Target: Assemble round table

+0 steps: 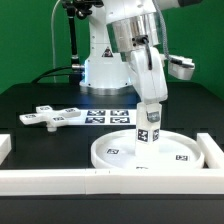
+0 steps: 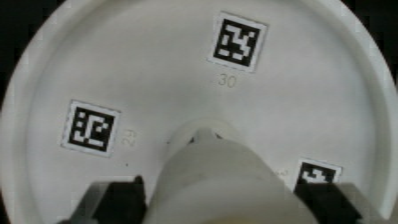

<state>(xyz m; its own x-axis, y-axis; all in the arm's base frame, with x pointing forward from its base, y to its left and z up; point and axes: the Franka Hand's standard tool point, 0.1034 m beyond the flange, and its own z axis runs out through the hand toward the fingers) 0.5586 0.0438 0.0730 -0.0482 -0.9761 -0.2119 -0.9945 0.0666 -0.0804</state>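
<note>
The large rimmed disc [image 1: 142, 152] lies on the black table near the front, with tags on its floor. My gripper [image 1: 149, 108] is shut on the short cylindrical post [image 1: 148, 130] and holds it upright over the middle of the disc, its lower end at or just above the disc floor. In the wrist view the post [image 2: 217, 175] runs down between my dark fingers [image 2: 116, 203] toward the disc [image 2: 160, 70]; the hub is hidden under it. The flat cross-shaped piece [image 1: 50, 116] lies on the table at the exterior view's left.
The marker board [image 1: 108, 117] lies flat behind the disc. Long white border rails run along the front [image 1: 60, 180] and the exterior view's right [image 1: 214, 150]. The robot base [image 1: 105, 65] stands at the back.
</note>
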